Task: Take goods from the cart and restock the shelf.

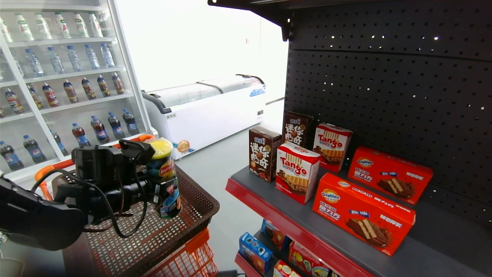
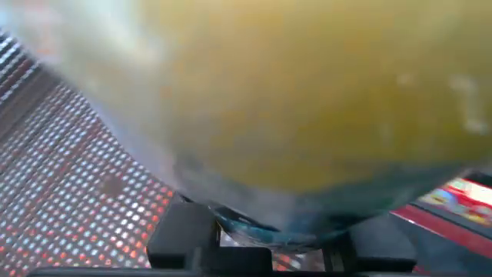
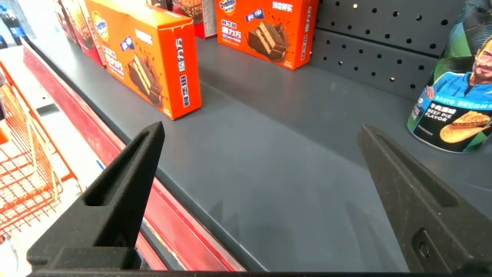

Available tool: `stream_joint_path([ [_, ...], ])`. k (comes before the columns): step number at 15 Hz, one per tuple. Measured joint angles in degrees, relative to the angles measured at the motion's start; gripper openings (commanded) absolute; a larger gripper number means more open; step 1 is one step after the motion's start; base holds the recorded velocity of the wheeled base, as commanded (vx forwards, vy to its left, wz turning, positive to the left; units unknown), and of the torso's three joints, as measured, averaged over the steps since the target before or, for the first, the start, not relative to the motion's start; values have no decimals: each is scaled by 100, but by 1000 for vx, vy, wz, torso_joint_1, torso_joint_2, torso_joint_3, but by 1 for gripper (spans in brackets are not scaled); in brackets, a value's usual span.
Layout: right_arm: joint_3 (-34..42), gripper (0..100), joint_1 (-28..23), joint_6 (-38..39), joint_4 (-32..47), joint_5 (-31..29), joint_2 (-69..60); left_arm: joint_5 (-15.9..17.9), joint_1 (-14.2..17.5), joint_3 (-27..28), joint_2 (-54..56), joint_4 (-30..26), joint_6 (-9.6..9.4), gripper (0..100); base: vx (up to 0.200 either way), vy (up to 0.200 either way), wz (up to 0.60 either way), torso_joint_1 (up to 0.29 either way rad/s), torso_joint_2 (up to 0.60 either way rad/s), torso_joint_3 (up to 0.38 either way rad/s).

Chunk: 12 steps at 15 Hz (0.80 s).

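My left gripper [image 1: 159, 190] is shut on a tall chips can [image 1: 164, 169] with a yellow lid, holding it upright above the dark mesh cart basket [image 1: 196, 194]. In the left wrist view the can's lid [image 2: 292, 100] sits very close and blurred, with the left gripper [image 2: 269, 235] clamped on the can below it. My right gripper [image 3: 260, 132] hangs open over a bare stretch of the grey shelf board [image 3: 292, 185], nothing between its fingers. The shelf [image 1: 265, 188] with its red front edge stands to the right of the cart.
The shelf carries brown boxes [image 1: 263, 153], red-and-white wafer boxes [image 1: 296, 177] and orange-red boxes [image 1: 363, 212]. Another chips can [image 3: 453, 92] stands by the pegboard back. More goods fill the lower shelf [image 1: 255, 252]. A drinks cooler [image 1: 57, 77] and chest freezer [image 1: 207, 111] stand behind.
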State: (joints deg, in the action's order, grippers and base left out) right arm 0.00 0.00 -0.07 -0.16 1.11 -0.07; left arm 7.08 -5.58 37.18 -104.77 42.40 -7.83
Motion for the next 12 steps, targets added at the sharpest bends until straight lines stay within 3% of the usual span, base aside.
stream_joint_path([
  [3, 0, 100, 0, 0, 0, 1, 0, 180, -533, 322, 774, -934, 282, 0, 0, 0, 0, 0, 0, 0],
  [5, 0, 100, 0, 2, 0, 0, 0, 514, -729, 400, 1182, -1230, 325, 0, 0, 0, 0, 0, 0, 0],
  [7, 0, 100, 0, 5, 0, 0, 0, 1237, -767, 344, 1508, -1349, 347, 0, 0, 0, 0, 0, 0, 0],
  [10, 0, 100, 0, 2, 0, 1, 0, 1645, -806, 20, 1902, -1360, 422, 0, 0, 0, 0, 0, 0, 0],
  [12, 0, 100, 0, 2, 0, 0, 0, 1653, -803, -94, 2053, -1345, 430, 0, 0, 0, 0, 0, 0, 0],
])
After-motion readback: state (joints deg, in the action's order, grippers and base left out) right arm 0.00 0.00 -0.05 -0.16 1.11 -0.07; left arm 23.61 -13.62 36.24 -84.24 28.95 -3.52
